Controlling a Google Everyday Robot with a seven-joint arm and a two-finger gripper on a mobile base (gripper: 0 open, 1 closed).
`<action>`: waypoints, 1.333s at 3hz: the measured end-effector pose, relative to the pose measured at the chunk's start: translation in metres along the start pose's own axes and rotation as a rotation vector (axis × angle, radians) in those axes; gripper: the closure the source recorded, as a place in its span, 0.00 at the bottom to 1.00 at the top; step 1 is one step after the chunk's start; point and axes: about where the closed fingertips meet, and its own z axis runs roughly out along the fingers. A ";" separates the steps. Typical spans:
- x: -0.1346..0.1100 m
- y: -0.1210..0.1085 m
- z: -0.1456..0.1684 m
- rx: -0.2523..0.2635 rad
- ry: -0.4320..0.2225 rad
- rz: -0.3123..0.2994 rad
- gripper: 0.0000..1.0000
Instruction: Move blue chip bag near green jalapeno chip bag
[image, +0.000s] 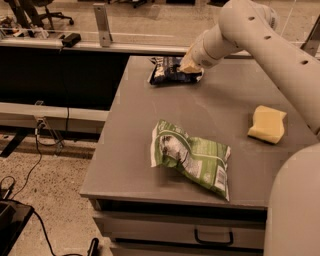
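The blue chip bag (166, 71) lies crumpled at the far edge of the grey table (135, 125), dark navy with silvery edges. My gripper (188, 65) is down on the bag's right end, at the tip of the white arm that comes in from the upper right. The gripper covers the bag's right part. The green jalapeno chip bag (192, 157) lies flat near the table's front, a good way nearer the camera than the blue bag, with its white barcode patch at the lower right.
A yellow sponge (267, 124) lies at the table's right side. A drawer with a dark handle (214, 237) sits under the front edge. A rail with a post (102, 22) runs behind the table. Cables (30, 175) trail on the floor at the left.
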 end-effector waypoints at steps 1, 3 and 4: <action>0.003 0.001 0.001 -0.005 0.026 -0.016 1.00; 0.002 -0.007 -0.028 0.056 -0.037 -0.072 1.00; -0.003 -0.009 -0.065 0.101 -0.084 -0.146 1.00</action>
